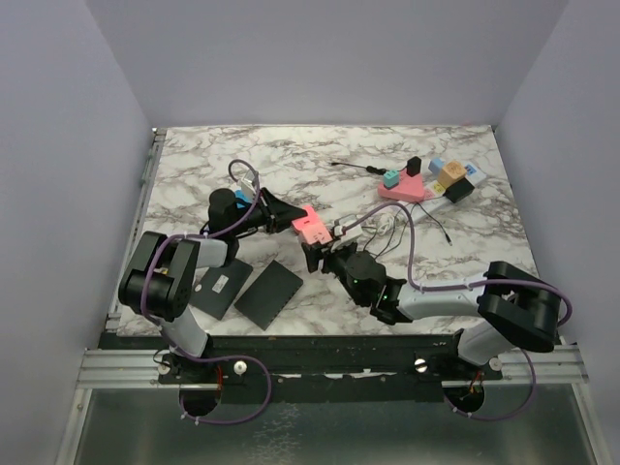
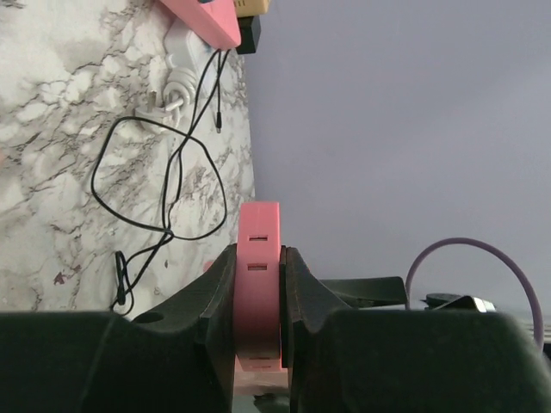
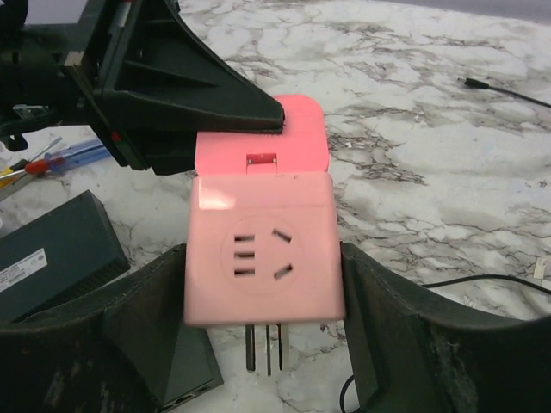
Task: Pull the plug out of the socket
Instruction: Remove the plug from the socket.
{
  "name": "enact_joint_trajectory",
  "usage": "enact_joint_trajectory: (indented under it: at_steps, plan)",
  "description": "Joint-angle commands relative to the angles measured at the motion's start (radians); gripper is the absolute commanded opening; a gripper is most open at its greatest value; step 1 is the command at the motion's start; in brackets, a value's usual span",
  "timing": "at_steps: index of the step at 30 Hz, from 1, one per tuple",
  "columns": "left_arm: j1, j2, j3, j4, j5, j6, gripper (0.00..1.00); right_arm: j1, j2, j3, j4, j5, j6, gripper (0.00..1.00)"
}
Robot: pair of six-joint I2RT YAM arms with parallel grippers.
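- Here's the pairing: a pink cube [image 3: 263,254] butted against a second pink block [image 2: 259,225], mid-tabletop and a touch near, slung between the two arms.
- The left gripper [image 2: 258,251] is clamped narrow on that block, fingers flat on its two broad faces.
- The right gripper [image 3: 263,258] stands wide, a finger flush to each flank of the cube. That looks like a release to me.
- The cube has rounded corners and glossy moulded plastic that catches the light. There's a ring of pin slots on its face, and three metal prongs [image 3: 265,348] hang free below.
- My read: the pronged cube is the plug and the clamped block is the socket side. The joint between them is hidden.
- Handling, I'd judge: light, rigid, hollow-shelled plastic that won't flex. The glossy skin could slide under the pads if the pull goes crooked.
- The flat opposite faces are the places to grip, which is where both grippers sit. Keep off the prongs.
- Pull straight along the joint, because twisting risks jamming the pins.
- The marble-veined tabletop [image 1: 291,155] is hard and smooth. A thin black cable [image 2: 172,176] loops limp to the right, well apart.
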Motion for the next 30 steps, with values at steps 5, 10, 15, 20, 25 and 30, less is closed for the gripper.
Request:
enact_joint_trajectory:
  at_steps: [5, 10, 15, 20, 25, 30]
  plan:
    - [-0.017, -0.070, -0.007, 0.021, -0.016, 0.099, 0.00, 0.007, -0.095, 0.026, -0.183, -0.020, 0.102, 0.79]
    - [-0.029, -0.082, -0.002, -0.042, -0.033, 0.174, 0.00, 0.006, -0.131, -0.010, -0.171, -0.027, 0.105, 0.81]
    - [-0.049, -0.117, 0.007, -0.081, -0.045, 0.276, 0.00, -0.017, -0.176, -0.047, -0.158, -0.035, 0.132, 0.84]
    - [-0.078, -0.168, 0.014, -0.160, -0.076, 0.399, 0.00, -0.075, -0.209, -0.080, -0.161, -0.130, 0.162, 0.84]
    - [-0.098, -0.153, 0.032, -0.184, -0.086, 0.377, 0.00, -0.076, -0.190, -0.117, -0.118, -0.185, 0.097, 0.82]
    - [-0.108, -0.179, 0.049, -0.185, -0.129, 0.295, 0.00, -0.074, -0.205, -0.130, -0.090, -0.238, 0.048, 0.80]
